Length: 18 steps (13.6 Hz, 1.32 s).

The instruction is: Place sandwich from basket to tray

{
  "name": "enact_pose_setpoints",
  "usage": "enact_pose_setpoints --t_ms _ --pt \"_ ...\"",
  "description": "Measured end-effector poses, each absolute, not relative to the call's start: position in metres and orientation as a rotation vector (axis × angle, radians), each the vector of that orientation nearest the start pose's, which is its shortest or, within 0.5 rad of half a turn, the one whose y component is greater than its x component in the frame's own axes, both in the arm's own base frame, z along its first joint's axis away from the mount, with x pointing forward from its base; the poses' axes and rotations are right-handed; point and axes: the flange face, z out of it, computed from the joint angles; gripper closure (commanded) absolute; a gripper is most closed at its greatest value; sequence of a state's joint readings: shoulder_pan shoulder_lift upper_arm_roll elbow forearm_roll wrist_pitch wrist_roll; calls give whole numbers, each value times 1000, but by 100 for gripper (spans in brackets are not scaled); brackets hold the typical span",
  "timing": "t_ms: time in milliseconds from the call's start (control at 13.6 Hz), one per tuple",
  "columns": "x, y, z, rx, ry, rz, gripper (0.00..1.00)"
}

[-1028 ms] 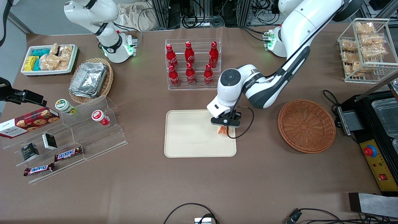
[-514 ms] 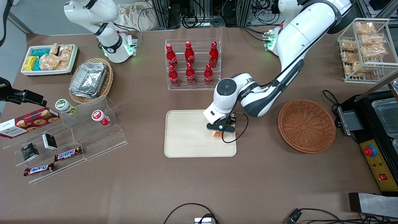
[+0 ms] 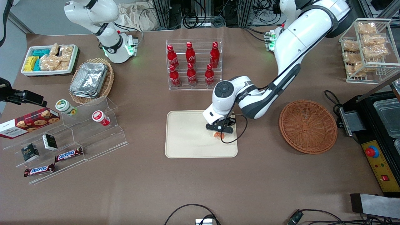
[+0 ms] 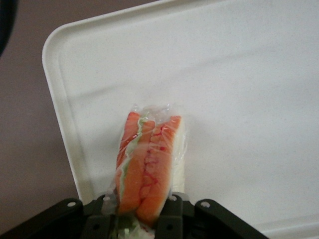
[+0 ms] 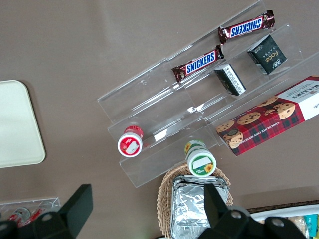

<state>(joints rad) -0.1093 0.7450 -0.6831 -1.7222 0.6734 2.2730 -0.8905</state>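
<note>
My left gripper is over the cream-beige tray, near the tray's end toward the working arm. It is shut on the sandwich, a wrapped wedge with orange-red and green filling. In the left wrist view the sandwich sticks out from between the black fingers above the tray's bare floor, close to a rounded corner. The reddish-brown wicker basket lies empty on the table toward the working arm's end.
A clear rack of red cola bottles stands farther from the front camera than the tray. A clear stepped shelf with snack bars and cups and a tan basket with foil containers lie toward the parked arm's end. A black cable loops beside the gripper.
My gripper has lowered the sandwich a little over the tray's end nearest the basket. The grip has stayed shut.
</note>
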Motion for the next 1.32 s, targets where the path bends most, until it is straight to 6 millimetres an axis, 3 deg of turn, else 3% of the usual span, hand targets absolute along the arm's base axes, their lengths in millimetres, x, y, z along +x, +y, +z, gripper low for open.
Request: enact_pose_setpoints --t_ms 147,441,661,808,1102,1322 --pt "516 -427 229 -3099 318 -112 4" --pt "536 -422 244 -3099 269 -151 4" --pt "554 -418 268 -3089 207 -178 4" --pt "565 -416 291 -3102 134 -172 4" --pt "585 -400 362 -3062 -34 -196 4" --pt "600 -369 402 -3039 -183 -262 4"
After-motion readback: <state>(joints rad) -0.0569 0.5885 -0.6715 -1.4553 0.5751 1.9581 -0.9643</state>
